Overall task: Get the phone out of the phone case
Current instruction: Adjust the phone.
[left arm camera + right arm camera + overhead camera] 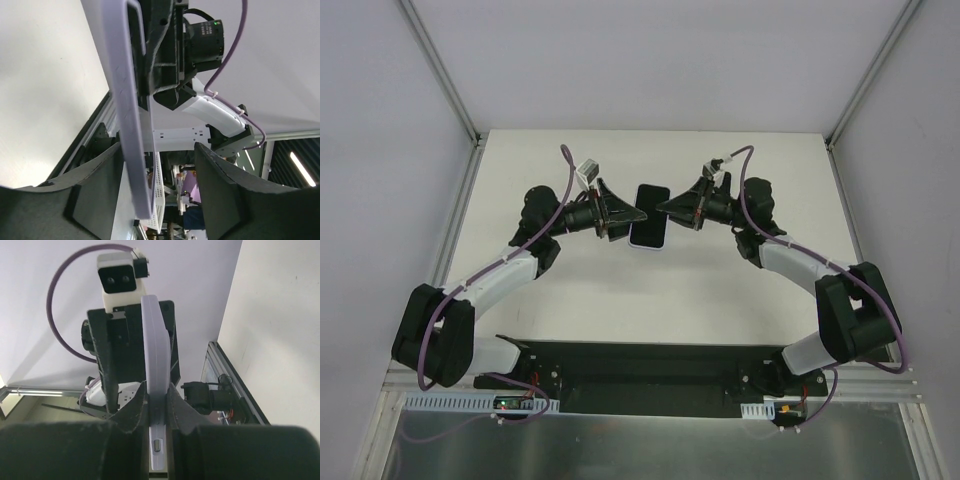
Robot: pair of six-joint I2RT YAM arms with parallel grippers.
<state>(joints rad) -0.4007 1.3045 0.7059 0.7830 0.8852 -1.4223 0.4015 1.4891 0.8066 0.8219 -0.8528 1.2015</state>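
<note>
The white desk (740, 290) lies bare around the arms on every side, with walls at its left, right and far edges. The left arm (500, 275) and right arm (800, 265) reach inward from the near corners and meet over the middle of the desk.

Between them is the lavender phone case (647, 235). The phone (652, 197) shows as a dark face filling nearly all of the case's top. I cannot tell how deep it sits.

The right gripper (672, 207) is pinched narrow on the case's right long edge. Its wrist view shows both fingers pressed against the thin rim (155, 340).

The left gripper (623, 213) stands wide around the opposite edge. In its wrist view the rim (122, 100) runs close by one finger (95, 200), with open room to the other (225, 195).
</note>
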